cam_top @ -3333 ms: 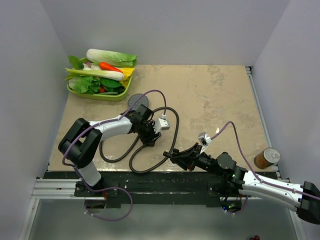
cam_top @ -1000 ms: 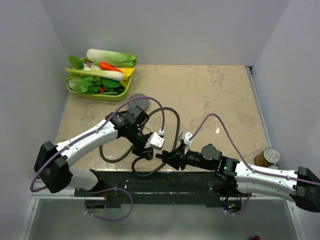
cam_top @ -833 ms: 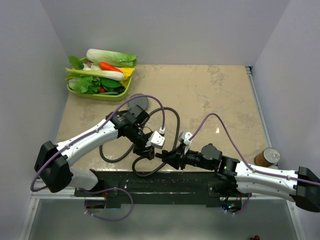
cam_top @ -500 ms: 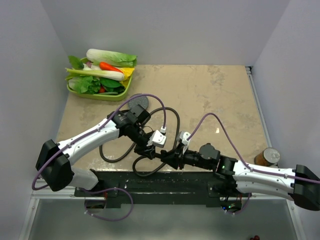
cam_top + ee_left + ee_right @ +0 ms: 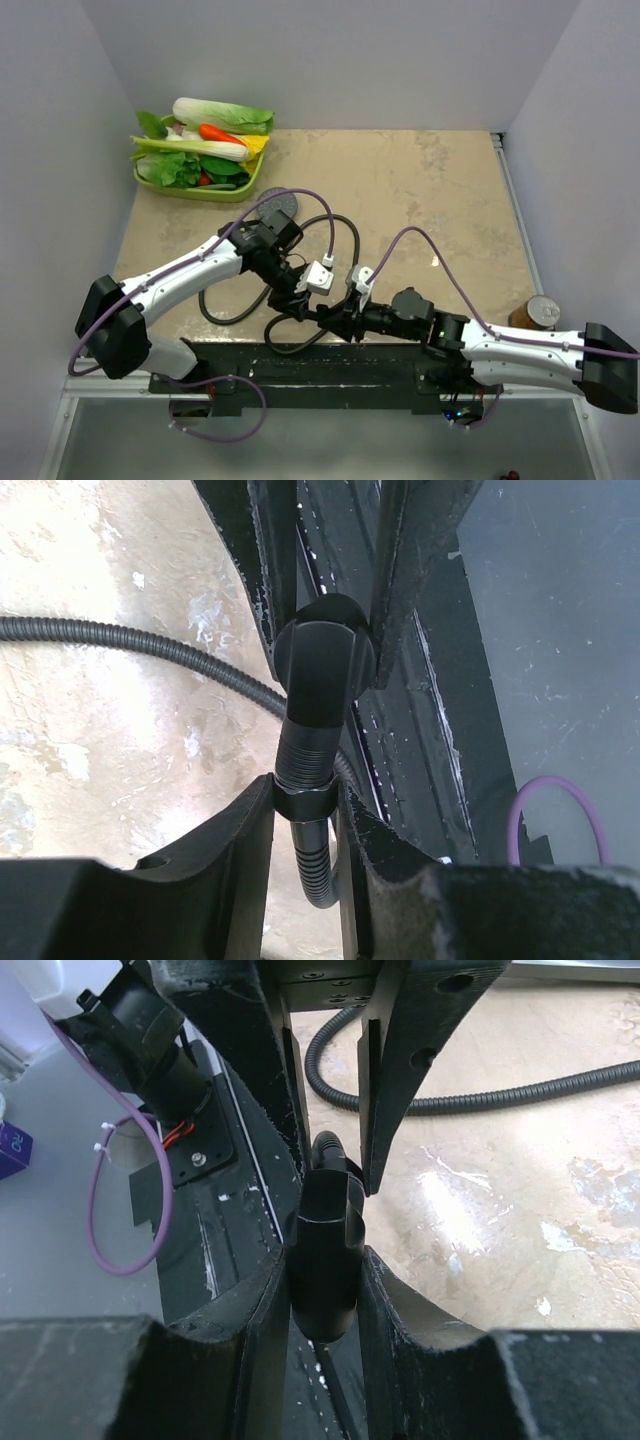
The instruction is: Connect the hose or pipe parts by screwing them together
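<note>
The hose end nut sits clamped in our left pincer, well apart from the shower head, on its near side; our right pincer clamps a dark fitting touching that nut.

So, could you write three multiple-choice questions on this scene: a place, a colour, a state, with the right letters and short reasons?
1. Where on the beige stone-pattern table does the green plastic tray of vegetables stand?
A. far left corner
B. near right corner
C. centre

2. What colour are the thin cables along the arms?
A. yellow
B. purple
C. white

3. What is the left claw doing?
A. standing wide open
B. lying on the tray
C. shut on the end fitting of the black corrugated flexible hose

Answers:
1 A, the top view shows it there.
2 B, purple loops show beside the arms.
3 C, its fingers press both sides of the fitting.
</note>
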Available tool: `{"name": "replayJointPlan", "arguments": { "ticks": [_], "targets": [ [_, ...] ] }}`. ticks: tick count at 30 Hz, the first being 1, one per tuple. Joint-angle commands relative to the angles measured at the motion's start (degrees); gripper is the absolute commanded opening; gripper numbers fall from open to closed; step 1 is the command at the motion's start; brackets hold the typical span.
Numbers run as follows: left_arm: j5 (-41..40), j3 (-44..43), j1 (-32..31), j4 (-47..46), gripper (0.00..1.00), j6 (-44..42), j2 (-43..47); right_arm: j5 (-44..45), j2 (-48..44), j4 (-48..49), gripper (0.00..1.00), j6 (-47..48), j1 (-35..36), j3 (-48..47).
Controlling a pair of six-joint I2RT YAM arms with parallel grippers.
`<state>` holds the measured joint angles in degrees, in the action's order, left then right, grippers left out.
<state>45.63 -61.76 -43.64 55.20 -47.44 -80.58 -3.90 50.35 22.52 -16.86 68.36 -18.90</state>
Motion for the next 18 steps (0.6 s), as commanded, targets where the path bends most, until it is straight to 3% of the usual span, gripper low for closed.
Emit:
{"name": "replayJointPlan", "arguments": {
  "ticks": [1, 11, 18],
  "targets": [
    [4.1, -3.1, -0.6, -2.8, 0.0, 0.8, -0.3, 0.3, -0.4, 4.0, 0.0, 1.8, 1.5, -3.6],
    [4.4, -4.7, -0.9, -3.0, 0.0, 1.7, -0.5, 2.1, 1.0, 4.0, 0.0, 1.8, 3.0, -3.9],
    [1.8, -3.6, -2.9, -7.3, 0.0, 5.0, 2.4, 1.8, 3.5, 14.4, 0.0, -4.5, 3.0, 0.3]
  ]
}}
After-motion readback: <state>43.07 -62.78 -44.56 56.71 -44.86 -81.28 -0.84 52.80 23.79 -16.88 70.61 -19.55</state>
